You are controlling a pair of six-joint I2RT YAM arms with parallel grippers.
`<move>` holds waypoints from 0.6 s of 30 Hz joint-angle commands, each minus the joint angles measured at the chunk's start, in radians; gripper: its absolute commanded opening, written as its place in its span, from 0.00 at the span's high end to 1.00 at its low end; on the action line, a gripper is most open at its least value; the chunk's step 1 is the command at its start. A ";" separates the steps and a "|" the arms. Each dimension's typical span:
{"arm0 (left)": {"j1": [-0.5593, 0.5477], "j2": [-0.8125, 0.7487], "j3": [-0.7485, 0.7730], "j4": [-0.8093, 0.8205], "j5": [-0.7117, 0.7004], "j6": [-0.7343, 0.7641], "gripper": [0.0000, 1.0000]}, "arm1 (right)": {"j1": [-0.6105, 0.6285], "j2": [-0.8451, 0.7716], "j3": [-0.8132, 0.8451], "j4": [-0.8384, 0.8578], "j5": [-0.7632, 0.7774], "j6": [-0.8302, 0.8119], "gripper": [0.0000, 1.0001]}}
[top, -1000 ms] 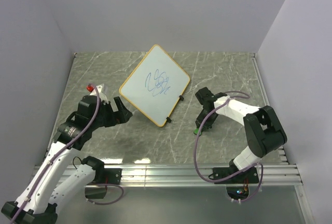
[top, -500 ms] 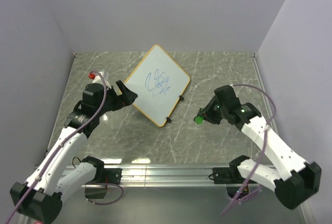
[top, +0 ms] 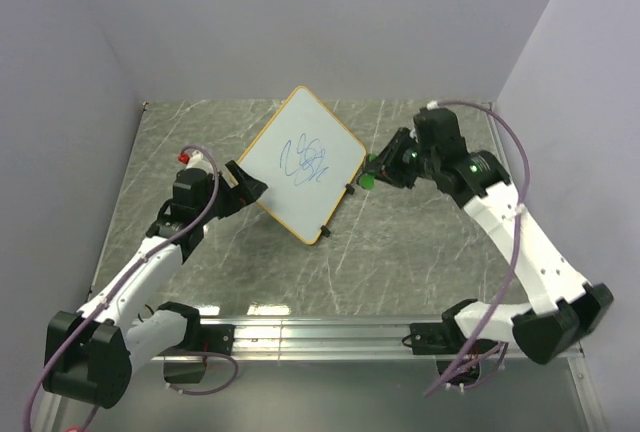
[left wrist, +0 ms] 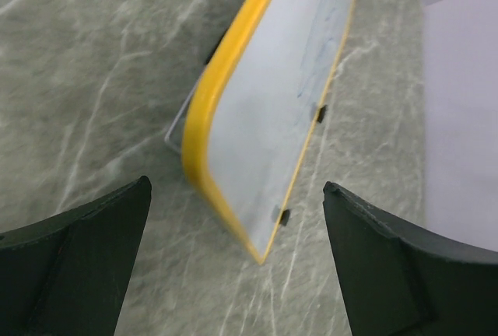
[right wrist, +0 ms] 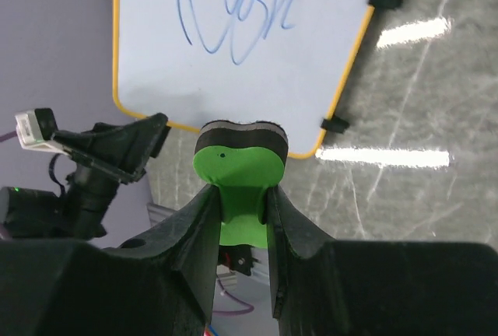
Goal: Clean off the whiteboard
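The whiteboard lies on the grey-green marbled table, left of centre toward the far side, turned so one corner points at the back wall. The blue scribble sits right in the middle of it, untouched, so none of the wiping is done yet.

The right gripper has its fingers clamped on the green eraser, which hangs just beside the board's right corner and, going by the wrist view, above the table rather than on it. That view shows the eraser's dark felt face leading, aimed toward the board.

On the other side, the left gripper sits at the board's left edge with its jaws wide apart. Its wrist view shows the orange-yellow frame ahead between the fingers, near but not touching.

The move now, I'd say, is to carry the eraser in over the right corner and set the felt flat on the white surface, not on an edge. Two black clips stand on the near-right side, so the approach should pass clear of them. Firm, overlapping strokes across the centre should lift the ink. The board looks light enough to slide under pressure, so the left jaws would do well to brace that frame first.
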 commanded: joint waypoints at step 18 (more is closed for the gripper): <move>0.030 0.349 -0.020 0.629 0.308 -0.088 0.63 | 0.033 0.833 0.733 0.120 -0.244 -0.068 1.00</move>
